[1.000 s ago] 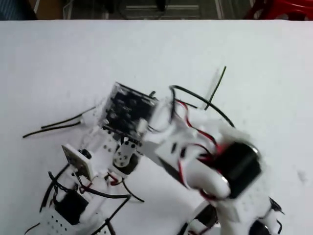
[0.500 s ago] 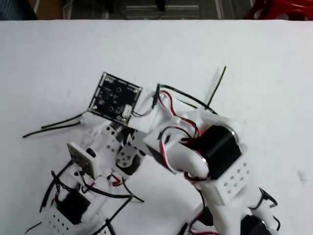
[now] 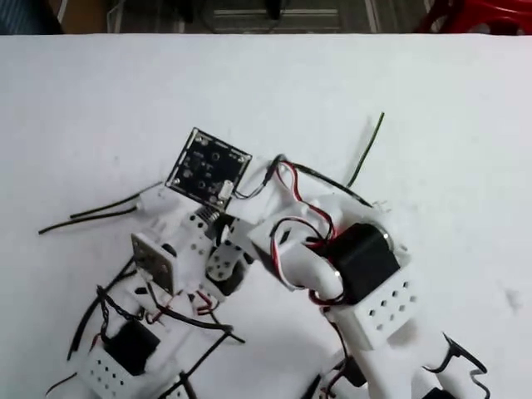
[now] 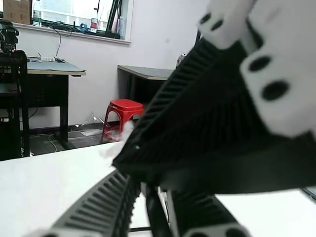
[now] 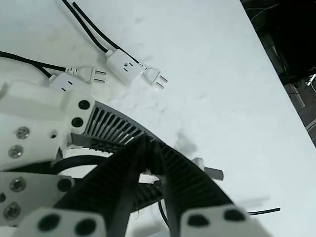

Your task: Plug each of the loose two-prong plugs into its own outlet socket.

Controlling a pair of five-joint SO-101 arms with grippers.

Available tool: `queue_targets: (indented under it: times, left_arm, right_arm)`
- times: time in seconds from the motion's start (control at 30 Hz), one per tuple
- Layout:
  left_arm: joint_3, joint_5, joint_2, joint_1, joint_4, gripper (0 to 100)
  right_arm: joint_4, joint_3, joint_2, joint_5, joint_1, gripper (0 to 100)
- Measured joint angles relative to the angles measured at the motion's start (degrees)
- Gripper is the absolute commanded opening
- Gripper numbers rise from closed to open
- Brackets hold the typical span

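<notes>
The white outlet socket (image 5: 122, 64) lies on the left half of the desk (image 3: 432, 100). The first plug (image 5: 93, 74) and second plug (image 5: 158, 78) lie just beside it, not pushed in yet. The right end effector (image 5: 146, 143) has its tips pressed together. A black cord (image 5: 160, 210) runs under it, maybe so it can drag a plug. The left end effector (image 4: 148, 197) crowds close and gets in the way. I cannot tell if it is spread.

White tabletop (image 3: 432, 91): matte, evenly lit, faint scuffs near one side. Past far edge, from above: dark strip of room, red plastic seat (image 3: 486, 15) at corner. Room behind, at low level: pale bare wall (image 4: 158, 34); window (image 4: 74, 17) high up, daylight coming in, bottles and cardboard box along sill; dark desk (image 4: 47, 71) below window; second dark table (image 4: 148, 73) against wall; red stool (image 4: 123, 107) in front of it; grey floor (image 4: 69, 138), cables trailing.
</notes>
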Motion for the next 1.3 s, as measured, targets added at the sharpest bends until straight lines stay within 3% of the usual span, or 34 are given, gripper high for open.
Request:
queue_targets:
  times: [0.43,0.63,0.83,1.3]
  left_arm:
    - [0.09,0.00,0.09,-2.37,0.00,2]
    - [-0.18,-0.18,0.00,-2.64,-0.09,2]
    - [-0.62,-0.18,-0.35,-4.13,-0.26,2]
    - [-0.97,-0.18,-0.26,-4.13,-0.26,2]
  right_arm:
    - [-1.14,2.02,-0.70,0.00,0.09,1.9]
    - [0.79,-10.11,1.05,2.11,0.18,1.9]
    - [9.58,-27.60,8.79,2.29,1.67,1.9]
    - [13.80,-31.56,11.87,0.62,-0.26,1.9]
